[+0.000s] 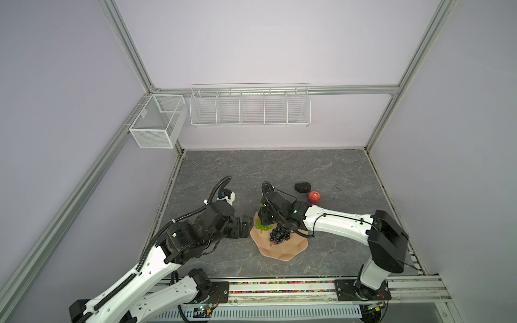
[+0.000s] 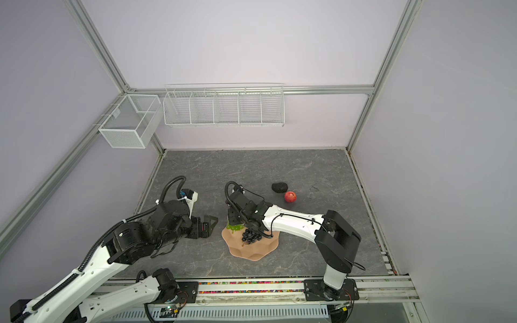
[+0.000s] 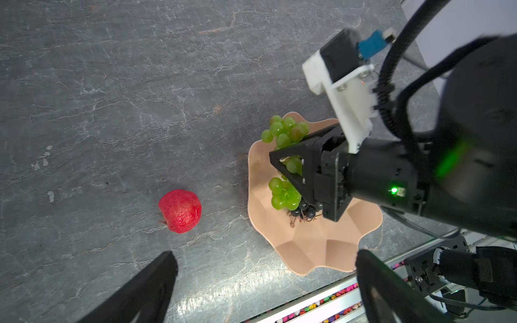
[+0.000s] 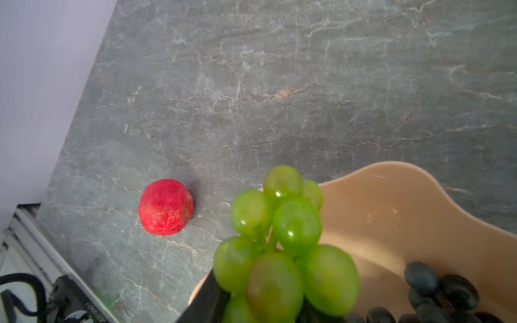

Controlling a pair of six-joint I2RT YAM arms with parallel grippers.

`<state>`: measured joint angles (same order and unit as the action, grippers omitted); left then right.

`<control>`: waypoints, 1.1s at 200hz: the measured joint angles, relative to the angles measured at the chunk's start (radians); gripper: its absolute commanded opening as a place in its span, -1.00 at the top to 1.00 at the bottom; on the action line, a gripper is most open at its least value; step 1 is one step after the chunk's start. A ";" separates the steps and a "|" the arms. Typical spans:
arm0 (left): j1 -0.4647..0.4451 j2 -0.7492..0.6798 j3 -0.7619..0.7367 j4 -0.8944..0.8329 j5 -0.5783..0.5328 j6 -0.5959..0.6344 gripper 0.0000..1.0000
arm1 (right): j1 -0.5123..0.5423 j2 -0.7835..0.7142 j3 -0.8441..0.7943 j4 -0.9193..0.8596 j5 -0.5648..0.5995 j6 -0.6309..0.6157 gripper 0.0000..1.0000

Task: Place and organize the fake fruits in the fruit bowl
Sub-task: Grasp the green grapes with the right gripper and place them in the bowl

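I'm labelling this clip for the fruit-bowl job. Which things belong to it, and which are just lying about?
Job: fruit bowl, green grape bunch, dark grape bunch, black bumpy fruit, red apple beside it, second red apple.
Lying about: wire rack, mesh basket.

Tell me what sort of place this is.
Probably a robotics lab test cell: plain walls in an aluminium frame, a left arm and right arm mounted on a front rail, and fake fruit in and near a peach bowl on a stone-look tabletop.
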<state>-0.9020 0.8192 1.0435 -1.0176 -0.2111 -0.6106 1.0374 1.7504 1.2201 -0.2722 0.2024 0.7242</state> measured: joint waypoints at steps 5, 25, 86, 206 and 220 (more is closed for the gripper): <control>0.000 -0.002 0.000 -0.002 -0.002 0.000 -0.99 | 0.002 0.005 0.000 0.000 0.005 0.004 0.28; 0.000 0.002 0.000 -0.002 -0.006 0.000 -0.99 | 0.007 0.021 0.002 -0.010 0.020 0.018 0.28; 0.000 0.008 -0.002 -0.002 -0.021 0.000 -0.99 | 0.034 0.045 0.007 -0.054 0.039 0.043 0.22; 0.011 0.014 -0.045 -0.041 -0.152 -0.065 -0.99 | 0.039 0.041 0.006 -0.112 0.100 0.042 -0.28; 0.030 0.023 -0.070 -0.042 -0.160 -0.075 -0.99 | 0.042 0.021 0.006 -0.122 0.120 0.031 -0.40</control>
<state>-0.8722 0.8425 0.9733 -1.0592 -0.3710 -0.6853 1.0794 1.7710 1.2266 -0.3939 0.3225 0.7555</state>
